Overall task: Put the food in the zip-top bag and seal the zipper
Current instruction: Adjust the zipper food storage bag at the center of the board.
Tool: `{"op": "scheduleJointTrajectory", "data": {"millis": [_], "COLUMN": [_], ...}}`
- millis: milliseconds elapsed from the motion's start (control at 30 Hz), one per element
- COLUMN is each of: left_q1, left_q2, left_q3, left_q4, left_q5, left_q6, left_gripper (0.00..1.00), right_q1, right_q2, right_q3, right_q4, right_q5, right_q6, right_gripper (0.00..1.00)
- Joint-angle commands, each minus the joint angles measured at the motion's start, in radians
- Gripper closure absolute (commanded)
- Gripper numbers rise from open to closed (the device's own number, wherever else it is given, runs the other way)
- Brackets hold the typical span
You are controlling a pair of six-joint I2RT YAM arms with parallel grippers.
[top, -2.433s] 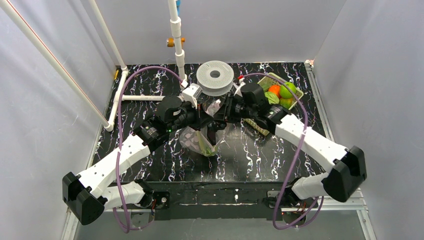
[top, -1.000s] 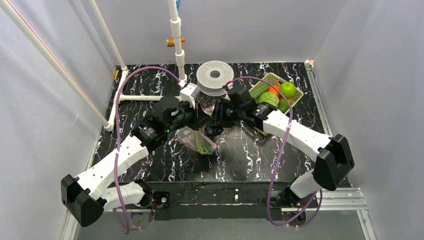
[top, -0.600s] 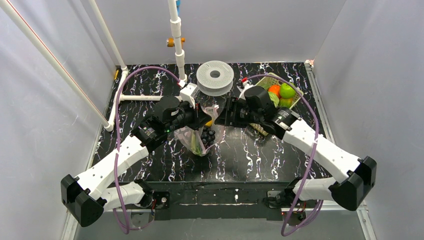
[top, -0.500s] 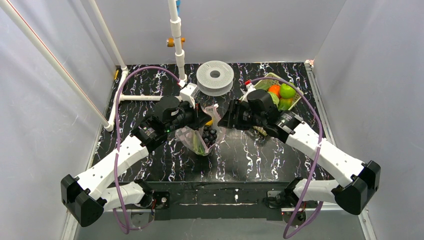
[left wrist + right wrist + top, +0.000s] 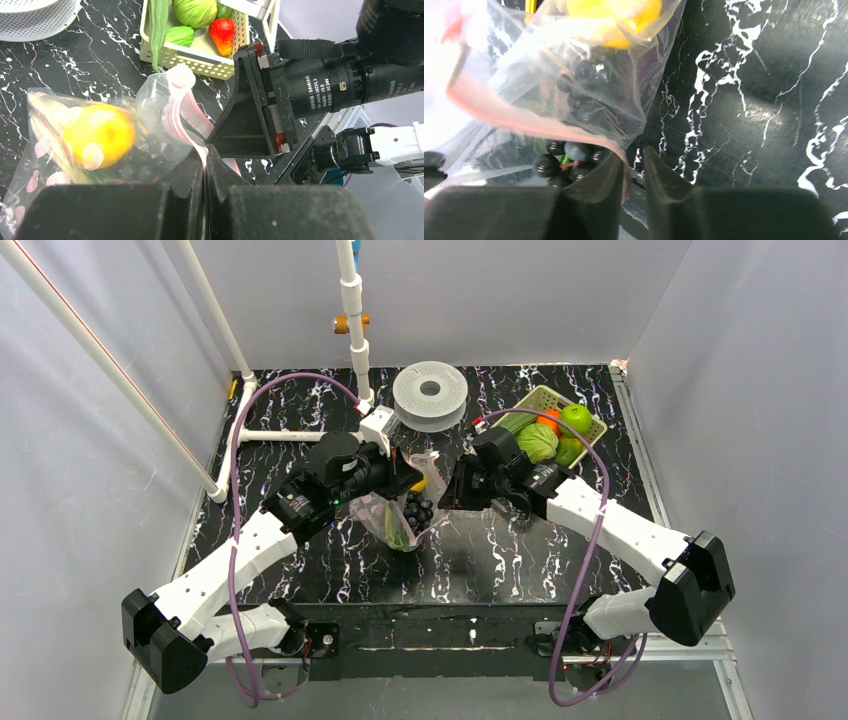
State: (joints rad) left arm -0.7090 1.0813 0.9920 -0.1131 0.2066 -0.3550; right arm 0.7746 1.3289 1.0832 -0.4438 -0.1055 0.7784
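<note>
The clear zip-top bag [image 5: 395, 518] hangs between my two grippers over the black table. It holds a yellow piece [image 5: 100, 132], a dark purple cluster of round beads [image 5: 584, 110] and a green stalk. My left gripper [image 5: 205, 150] is shut on the pink zipper strip [image 5: 175, 110] at the bag's mouth. My right gripper [image 5: 634, 152] is at the bag's right edge. Its jaws stand a narrow gap apart, and the zipper strip [image 5: 499, 112] runs between them against the left finger. From above, the left gripper [image 5: 408, 478] and right gripper [image 5: 447, 495] face each other.
The yellow-green lattice basket [image 5: 545, 393] stands at the back right with an orange ball, a green apple, a pale green head and a red piece [image 5: 222, 32]. A white spool [image 5: 430, 392] sits at the back middle. A white pipe frame [image 5: 285, 436] stands at the back left.
My right arm pulled back from the bag's mouth, then came back to the bag's right edge. The bag hangs at about the same height, with dark beads showing. My left gripper kept its hold.
</note>
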Motion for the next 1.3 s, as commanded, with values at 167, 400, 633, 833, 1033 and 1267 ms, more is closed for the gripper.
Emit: {"op": "scheduleJointTrajectory", "data": {"millis": [167,400,633,833,1033,1267], "left_q1": [-0.004,-0.003,-0.004,-0.003,-0.004,-0.004], "left_q2": [-0.029,-0.127,-0.093,-0.057,-0.037,-0.033], "left_q3": [0.012,-0.011,-0.007,0.003,0.016,0.015], "left_q4": [0.023,0.033,0.025,0.012,0.004,0.007], "left_q5": [-0.019,-0.104,-0.106,-0.102,-0.073,-0.070], "left_q6": [0.024,0.082,0.075,0.059,0.048,0.044], "left_gripper": [1.00,1.00,1.00,1.00,1.00,1.00], "right_q1": [0.001,0.000,0.000,-0.017,-0.078,-0.281], "right_q2": [-0.131,-0.140,-0.122,-0.242,-0.343,-0.332], "right_q3": [0.126,0.105,0.228,0.291,0.229,0.086], "right_q4": [-0.059,-0.029,-0.093,-0.255,-0.250,-0.181], "right_q5": [0.007,-0.046,-0.030,0.300,0.505,0.476], "right_q6": [-0.035,-0.033,-0.090,-0.188,-0.250,-0.211], "right_gripper": [0.98,0.98,0.79,0.39,0.19,0.11]}}
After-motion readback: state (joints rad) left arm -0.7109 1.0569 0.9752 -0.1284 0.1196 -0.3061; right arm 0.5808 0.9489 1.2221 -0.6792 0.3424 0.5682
